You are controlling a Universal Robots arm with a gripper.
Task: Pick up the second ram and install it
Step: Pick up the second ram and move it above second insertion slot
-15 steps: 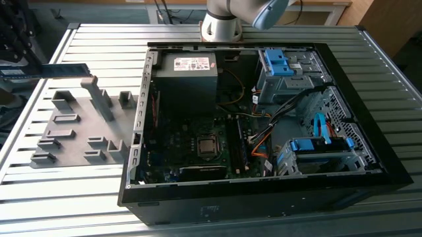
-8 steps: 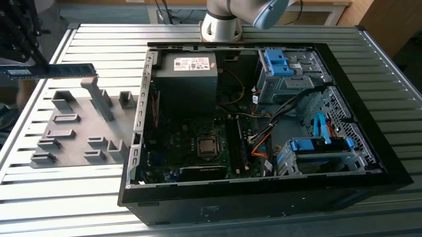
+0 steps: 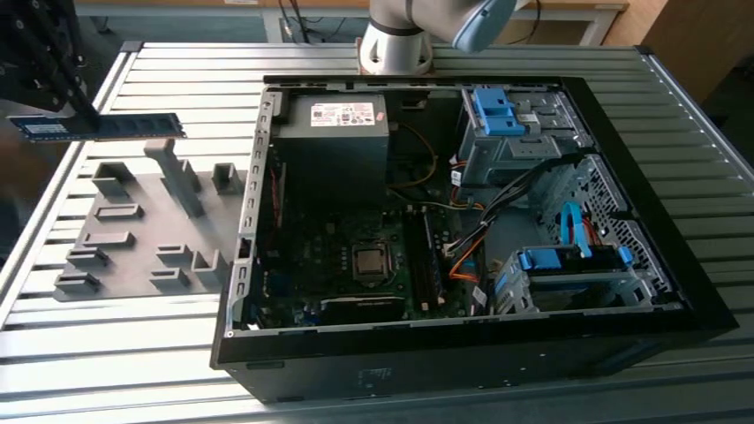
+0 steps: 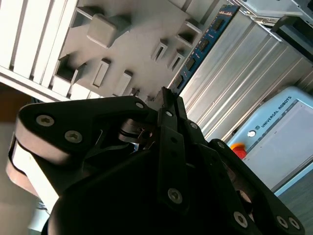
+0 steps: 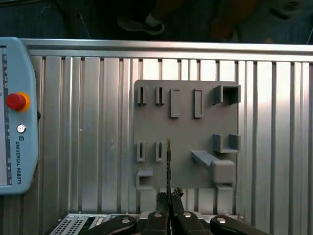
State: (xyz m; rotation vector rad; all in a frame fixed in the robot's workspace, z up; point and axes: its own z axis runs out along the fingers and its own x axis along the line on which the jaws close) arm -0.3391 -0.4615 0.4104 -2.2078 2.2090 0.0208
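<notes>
A ribbed metal table (image 3: 141, 353) carries an open black computer case (image 3: 471, 367) and, to the exterior view's left of it, a grey holder tray (image 3: 136, 225). Above that tray the gripper (image 3: 80, 113) is clamped on the second ram (image 3: 130, 126) — a blue-green stick held in the air, clear of the tray blocks — seen edge-on in the first wrist view (image 5: 168, 161).

Bright ribbed metal table (image 3: 189, 71); matt grey plastic tray (image 3: 130, 243); circuit-board second ram (image 3: 130, 126).

a grey holder tray (image 3: 147, 231) lies on the slatted metal worktop (image 3: 106, 353) beside an open black computer case (image 3: 495, 353); a pale blue pendant (image 5: 17, 156) with a red button (image 5: 15, 101) lies nearby.
</notes>
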